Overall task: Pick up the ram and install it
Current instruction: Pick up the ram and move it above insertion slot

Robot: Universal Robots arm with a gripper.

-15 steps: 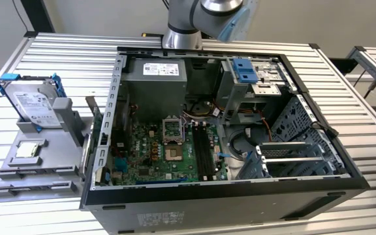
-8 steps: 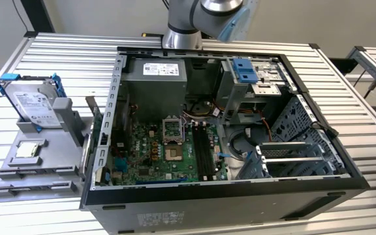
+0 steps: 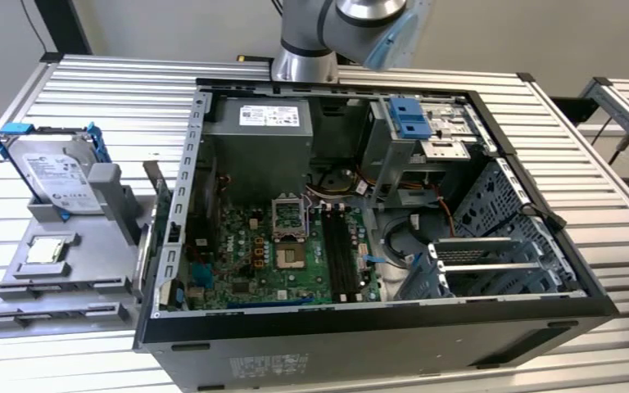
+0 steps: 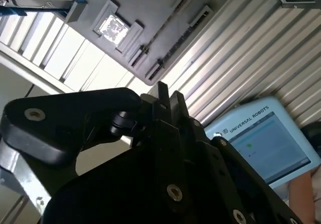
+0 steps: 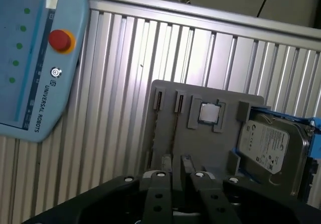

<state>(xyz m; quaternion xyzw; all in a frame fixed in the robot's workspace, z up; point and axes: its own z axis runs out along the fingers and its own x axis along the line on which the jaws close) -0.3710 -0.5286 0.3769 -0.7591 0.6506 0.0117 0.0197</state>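
I see the gripper (image 5: 176,159) hanging over the grey parts tray (image 5: 165,128), its fingers (image 5: 166,166) a narrow gap apart with nothing between them. The ram I cannot pick out for certain; thin dark strips sit in the tray's two long holders. The tray lies at the exterior view's left on a ribbed aluminium table (image 3: 107,90). It carries an upright hard drive (image 3: 55,172) in blue brackets with a printed white label, and a silver processor chip (image 3: 47,250). An open computer case (image 3: 380,327) stands mid-frame, with a green motherboard (image 3: 255,246) inside and a labelled power supply (image 3: 255,123) above it. A pale blue pendant (image 5: 30,58) with lettering and a red button rests on the table.
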